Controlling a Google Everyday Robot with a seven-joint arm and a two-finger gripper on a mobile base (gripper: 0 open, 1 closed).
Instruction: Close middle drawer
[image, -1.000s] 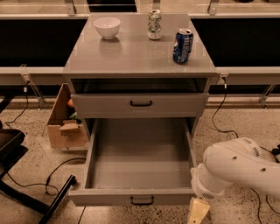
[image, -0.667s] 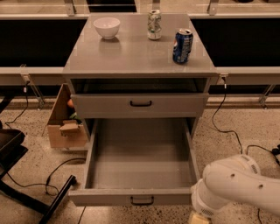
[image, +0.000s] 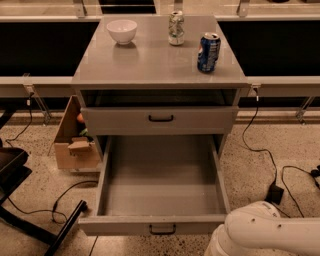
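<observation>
The middle drawer (image: 160, 185) of the grey cabinet (image: 150, 65) is pulled far out and its long grey tray holds nothing. Its flat front (image: 115, 225) faces me near the bottom edge, with a small black bar handle (image: 162, 229). The uppermost drawer (image: 160, 120) above it is slightly open. The lowest drawer is hidden under the open tray. My arm's white shell (image: 265, 230) fills the bottom right corner, just right of the drawer front. The gripper is below the bottom edge, out of view.
On the cabinet top stand a white bowl (image: 122, 31), a silver can (image: 175, 28) and a blue can (image: 208, 52). A cardboard box (image: 75, 140) sits on the floor at the left. Black cables (image: 260, 150) and a black chair base (image: 30, 220) lie around.
My arm has sunk lower at the bottom right. The yellowish gripper tip seen before has dropped out of the picture. The drawer has not moved.
</observation>
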